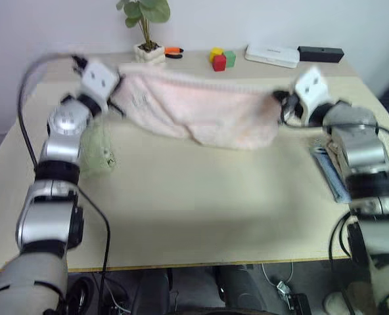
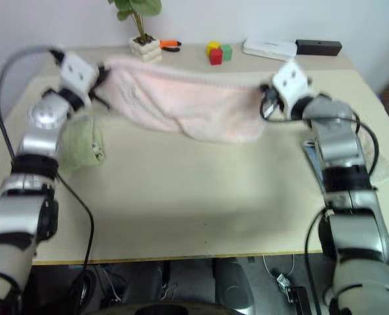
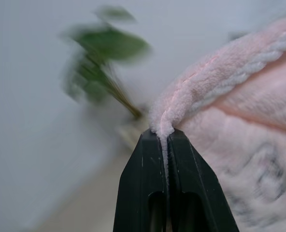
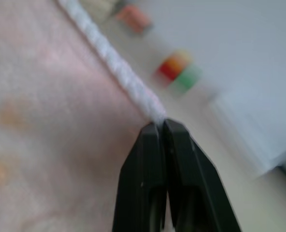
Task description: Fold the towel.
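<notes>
Pink terry cloth hangs between our two arms: the towel (image 1: pixel 201 111) is stretched sideways above the far half of the table (image 1: pixel 181 210), its whitish corded edge running along the top from one gripper to the other. We have the left gripper (image 3: pixel 163 131) clenched on one top corner, a small pinch of cloth squeezed up between the black jaws. The right gripper (image 4: pixel 158 123) is clamped the same way on the other top corner, right at the end of the corded edge.

The relation that matters for the fold is this: the towel's long axis lies straight across, left to right, and the body of the cloth drops down and away from both sets of jaws. Its lower edge sags in the middle and looks to be near or brushing the table; we cannot tell which. Each arm sits at its own end, so neither is nearer; any fold has to come from both moving together. We judge the next move to be lowering the top edge toward the table so the towel lies out flat.

Beyond the towel stand a potted plant (image 1: pixel 145 26) and coloured blocks (image 1: pixel 221 59), and a light green towel (image 1: pixel 99 147) lies below our left arm.
</notes>
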